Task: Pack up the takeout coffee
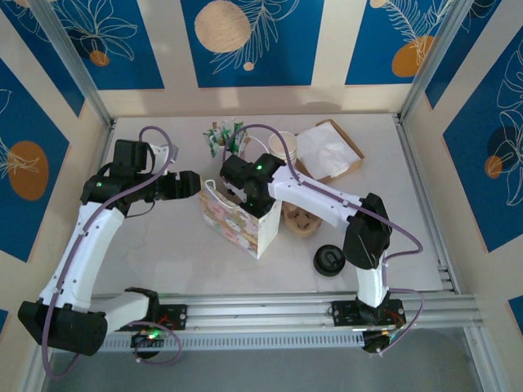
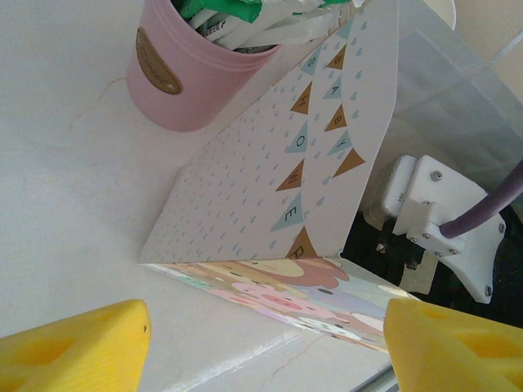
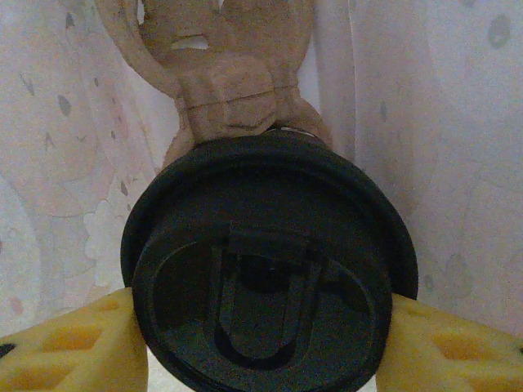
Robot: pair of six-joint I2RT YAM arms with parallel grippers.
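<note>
Snugly inside the patterned paper bag (image 1: 237, 224), the right gripper (image 3: 261, 343) clamps foam jaws around the round, black-lidded takeout coffee (image 3: 265, 245); beside the bag, the left gripper (image 2: 265, 347) is closing its spread jaws.

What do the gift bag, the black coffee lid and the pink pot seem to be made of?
Gift bag: likely paper or thin card, matte, with a sharp fold and printed bunting.
Lid of the takeout coffee: probably moulded plastic, black, slight sheen, raised ridges.
Pink pot: unclear, perhaps painted metal or ceramic; smooth, with an oval label.
</note>
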